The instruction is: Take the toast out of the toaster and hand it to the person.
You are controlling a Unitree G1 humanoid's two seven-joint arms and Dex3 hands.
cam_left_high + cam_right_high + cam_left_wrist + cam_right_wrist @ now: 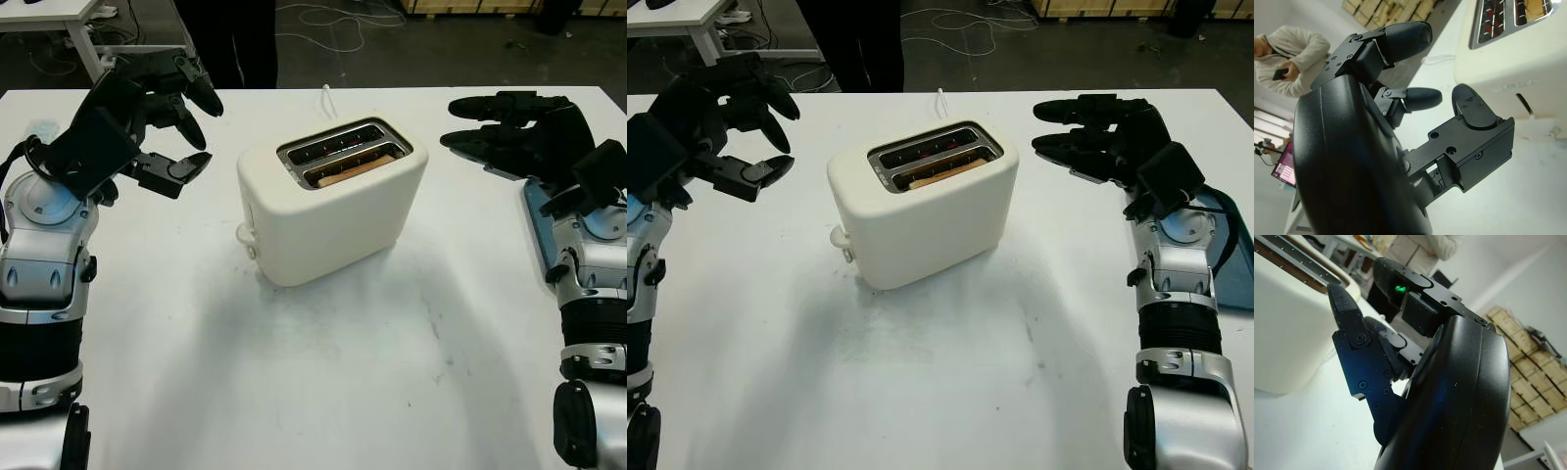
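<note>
Toast (345, 173) seemingly sits in toaster (328, 211); both hands open.

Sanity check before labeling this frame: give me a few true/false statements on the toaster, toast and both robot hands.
1. The toast sits in the toaster slot nearer the robot. True.
2. The left robot hand grips the toast. False: it is open, off to the toaster's side, holding nothing.
3. The right robot hand is open, on the toaster's other side. True.
4. The toaster lies tipped over. False: it stands upright on the white table.
5. Both slots hold toast. False: the far slot looks empty.
</note>
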